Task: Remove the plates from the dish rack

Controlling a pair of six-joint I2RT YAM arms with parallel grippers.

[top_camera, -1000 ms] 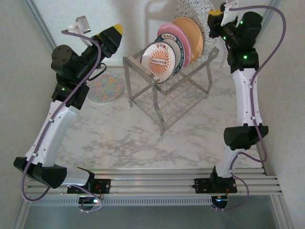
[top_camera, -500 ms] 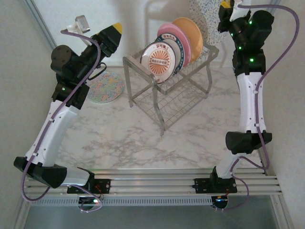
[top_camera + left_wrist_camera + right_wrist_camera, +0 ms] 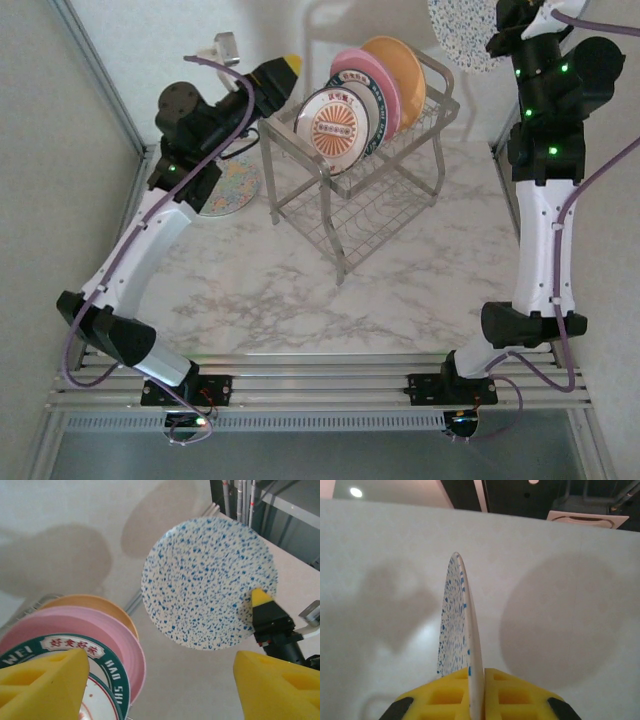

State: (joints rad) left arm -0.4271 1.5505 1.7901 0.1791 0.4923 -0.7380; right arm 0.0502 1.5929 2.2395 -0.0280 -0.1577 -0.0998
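Speckled plate [image 3: 462,35] lifts clear to upper right, right gripper [image 3: 476,672] pinching it | left gripper [image 3: 285,68], wide, nears dish rack [image 3: 300,190] | next grab's probably coming

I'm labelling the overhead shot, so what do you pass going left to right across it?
First the speckled plate on the table, left gripper, sunburst plate, pink plate, orange plate, held-up speckled plate, right gripper.
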